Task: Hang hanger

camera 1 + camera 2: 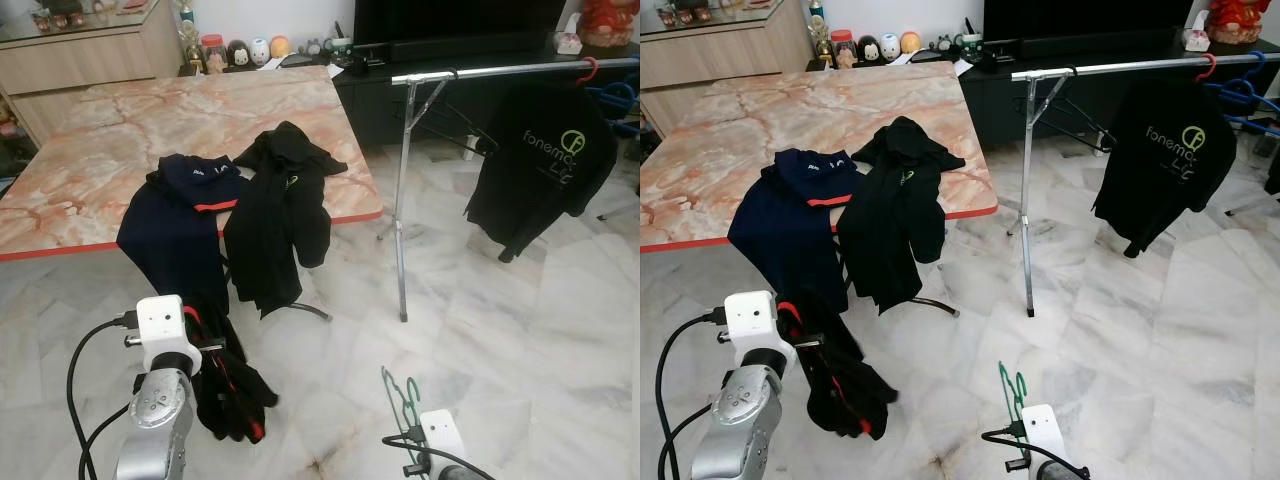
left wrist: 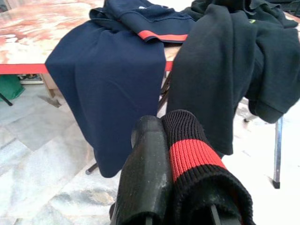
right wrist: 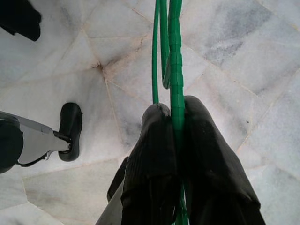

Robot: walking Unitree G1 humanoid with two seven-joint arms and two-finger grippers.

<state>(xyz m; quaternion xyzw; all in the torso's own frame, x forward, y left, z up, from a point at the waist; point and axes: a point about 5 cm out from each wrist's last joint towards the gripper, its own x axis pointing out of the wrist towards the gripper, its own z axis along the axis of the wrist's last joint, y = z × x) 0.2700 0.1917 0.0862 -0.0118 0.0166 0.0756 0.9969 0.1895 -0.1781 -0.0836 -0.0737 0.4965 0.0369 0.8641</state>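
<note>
Hanger (image 3: pixel 171 51) — green, pinched upright in low right gripper (image 3: pixel 177 136) | left gripper (image 2: pixel 180 187) — raised, clamping garment (image 1: pixel 225 385)

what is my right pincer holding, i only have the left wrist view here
Observer: The right pincer is shut on a green hanger.
Operator: and where's the rail
Observer: A metal clothes rail stands ahead to the robot's right, on the marble floor.
Operator: anything on it already
Observer: A black t-shirt hangs there on a red hanger.
</note>
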